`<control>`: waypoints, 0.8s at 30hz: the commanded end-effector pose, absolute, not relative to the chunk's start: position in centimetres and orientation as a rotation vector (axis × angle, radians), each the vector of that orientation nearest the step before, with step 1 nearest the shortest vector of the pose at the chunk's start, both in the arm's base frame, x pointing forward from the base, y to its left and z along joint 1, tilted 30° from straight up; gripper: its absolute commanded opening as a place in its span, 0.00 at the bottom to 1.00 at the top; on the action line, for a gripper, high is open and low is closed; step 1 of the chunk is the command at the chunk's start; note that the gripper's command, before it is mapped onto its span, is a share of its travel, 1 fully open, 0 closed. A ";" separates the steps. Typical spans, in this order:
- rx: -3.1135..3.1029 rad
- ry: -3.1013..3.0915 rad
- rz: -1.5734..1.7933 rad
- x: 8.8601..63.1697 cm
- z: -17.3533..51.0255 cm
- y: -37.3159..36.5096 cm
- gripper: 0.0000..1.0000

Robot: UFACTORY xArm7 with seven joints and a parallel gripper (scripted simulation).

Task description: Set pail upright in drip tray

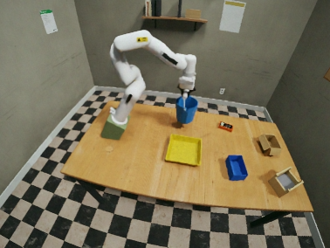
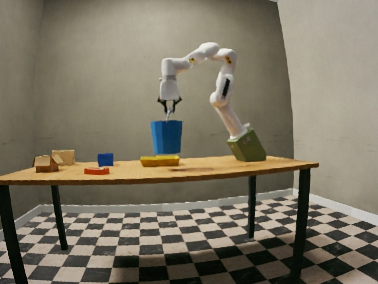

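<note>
End effector [image 1: 186,93] clenched on blue pail [image 1: 187,109], upright, raised off table [image 1: 131,166], behind yellow drip tray [image 1: 184,149].

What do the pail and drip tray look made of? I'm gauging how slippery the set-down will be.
The pail, held by the tool, looks like matte blue plastic: uniform color, no glare. The drip tray looks like yellow plastic too, flat and even-toned. Neither is certain.

On the table [image 1: 131,170] stood one yellow tray [image 1: 184,149], one blue bin [image 1: 236,168], one orange block [image 1: 225,127], and two cardboard boxes [image 1: 269,144] [image 1: 285,182].
</note>
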State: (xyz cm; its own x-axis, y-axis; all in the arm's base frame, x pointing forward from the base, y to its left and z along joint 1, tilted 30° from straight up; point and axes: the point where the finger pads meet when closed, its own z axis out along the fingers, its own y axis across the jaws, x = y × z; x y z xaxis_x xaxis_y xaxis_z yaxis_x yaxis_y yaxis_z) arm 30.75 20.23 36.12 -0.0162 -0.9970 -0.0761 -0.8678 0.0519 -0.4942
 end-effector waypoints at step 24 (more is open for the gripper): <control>-1.866 1.933 -0.438 31.4 36.4 16.5 0.00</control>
State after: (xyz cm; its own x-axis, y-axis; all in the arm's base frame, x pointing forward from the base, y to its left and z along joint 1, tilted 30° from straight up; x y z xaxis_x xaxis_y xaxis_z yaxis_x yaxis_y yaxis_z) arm 31.26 17.06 36.19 -0.0162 -0.9969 -0.0764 -0.8679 0.0520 -0.4940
